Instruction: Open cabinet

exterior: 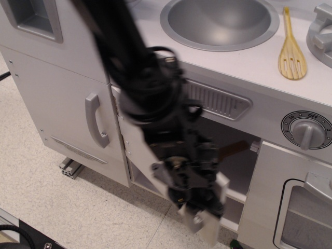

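Observation:
The cabinet door (134,148), flat and pale grey, is hinged on its left and stands swung well out from the toy kitchen. Its free end (210,231) hangs low in the frame. The dark opening (236,155) and the white inner shelf (236,194) show behind it. My gripper (194,207) is blurred by motion and sits at the door's free end, closed around the small silver handle (195,222). My black arm hides most of the door's face.
A taller narrow door with a curved silver handle (96,120) is to the left. A sink (220,21) and a wooden spoon (291,46) are on top. A knob (307,129) and the oven door (306,207) are to the right. A grille (218,99) runs above the opening.

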